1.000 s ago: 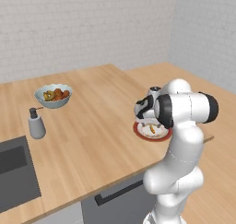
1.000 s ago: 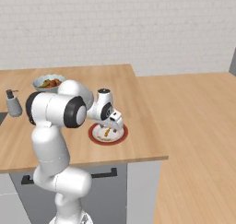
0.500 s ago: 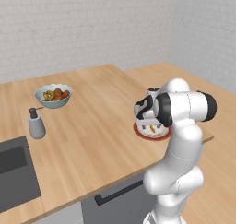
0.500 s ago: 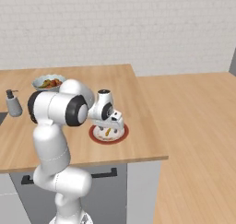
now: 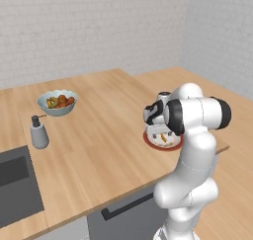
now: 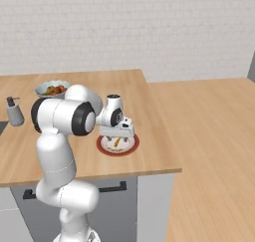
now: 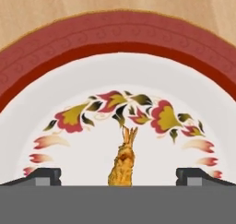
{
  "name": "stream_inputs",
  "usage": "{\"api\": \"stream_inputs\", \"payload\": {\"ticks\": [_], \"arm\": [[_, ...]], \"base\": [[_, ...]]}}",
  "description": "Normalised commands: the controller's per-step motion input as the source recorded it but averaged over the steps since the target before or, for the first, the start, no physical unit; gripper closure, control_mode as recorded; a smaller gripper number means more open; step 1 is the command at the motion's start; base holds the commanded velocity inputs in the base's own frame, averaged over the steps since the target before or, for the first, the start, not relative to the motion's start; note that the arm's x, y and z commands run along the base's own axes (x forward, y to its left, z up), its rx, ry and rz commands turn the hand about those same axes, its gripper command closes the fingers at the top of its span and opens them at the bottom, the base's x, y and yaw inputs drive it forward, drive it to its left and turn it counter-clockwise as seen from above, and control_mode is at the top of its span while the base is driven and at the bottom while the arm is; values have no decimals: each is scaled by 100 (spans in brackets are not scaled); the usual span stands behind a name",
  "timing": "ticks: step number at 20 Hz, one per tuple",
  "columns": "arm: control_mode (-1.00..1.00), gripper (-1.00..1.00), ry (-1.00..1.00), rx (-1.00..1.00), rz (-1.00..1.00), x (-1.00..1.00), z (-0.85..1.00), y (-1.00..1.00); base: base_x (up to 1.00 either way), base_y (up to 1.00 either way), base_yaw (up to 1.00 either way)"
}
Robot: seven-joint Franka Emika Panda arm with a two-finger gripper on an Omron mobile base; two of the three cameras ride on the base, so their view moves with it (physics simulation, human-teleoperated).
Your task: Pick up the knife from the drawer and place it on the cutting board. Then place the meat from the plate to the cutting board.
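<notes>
Tool (image 7: 118, 176) fingers stood apart on either side of the meat (image 7: 123, 162), spread wide and gripping nothing, with the 2 dark tips (image 7: 42, 175) low over the plate (image 7: 115, 38). From the hand view the meat was a small golden-brown piece lying near the middle of the plate's flowered centre, roughly midway between the tips. In the base views the tool (image 6: 116, 135) hung straight down over the plate (image 6: 130, 147), which sat near the front corner of the wooden bench (image 5: 104, 135).

My judgement was that the main risk lay in the closing. The meat looked narrow against the wide gap, so if the tips were not low enough they could shut above it and catch nothing. If they pressed too far down they could scrape the plate and shove it, and the plate was close to the bench edge. A closure off centre could push the piece sideways instead of pinching it.

I could not make out the cutting board, the knife or an opened drawer, so whether the knife step was done could not be told, and a carry with no seen target might end in a misplaced drop.
</notes>
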Motion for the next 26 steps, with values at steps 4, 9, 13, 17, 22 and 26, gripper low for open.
{"api": "stream_inputs", "payload": {"ticks": [4,9,13,17,22,26], "arm": [[-100,-100,0,0,12,-16,0,0],[-100,-100,0,0,6,-23,11,0],[-100,-100,-1,0,0,-15,22,0],[-100,-100,3,0,0,-1,0,0],[-100,-100,12,0,1,0,-12,0],[-100,-100,11,0,1,0,-15,0]], "base": [[0,0,0],[0,0,0],[0,0,0],[0,0,0],[0,0,0],[0,0,0]]}}
